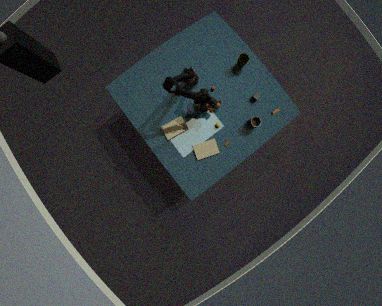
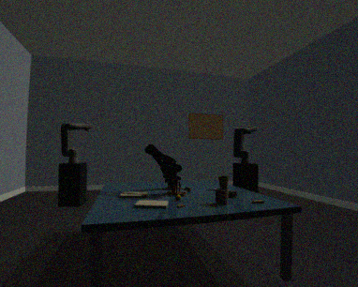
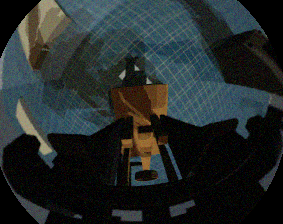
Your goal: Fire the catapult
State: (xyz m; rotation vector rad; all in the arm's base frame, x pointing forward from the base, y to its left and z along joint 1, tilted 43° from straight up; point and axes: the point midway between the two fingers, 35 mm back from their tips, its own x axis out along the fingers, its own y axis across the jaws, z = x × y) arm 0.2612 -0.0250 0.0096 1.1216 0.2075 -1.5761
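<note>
The orange and black catapult (image 1: 218, 104) (image 3: 154, 97) stands on the table under the arm. My gripper (image 1: 208, 107) (image 3: 142, 119) is low over it and shut on the catapult's middle part; the arm hides much of it in the top view. The mug (image 1: 255, 122) (image 2: 221, 198) stands upright toward the table's right corner, dim in this light, away from the gripper. A small yellow ball (image 1: 217, 125) (image 2: 178, 198) lies on the pale sheet beside the catapult. A small orange round thing (image 1: 213, 88) lies on the catapult's other side. The catapult's cup is hard to make out.
A dark tall cup (image 1: 243, 60) stands near the far edge and a small cube (image 1: 255, 97) between it and the mug. Small orange blocks (image 1: 275, 111) (image 1: 227, 143) lie near the mug. Two tan flat boxes (image 1: 206, 149) (image 1: 172, 128) flank the pale sheet (image 1: 186, 145).
</note>
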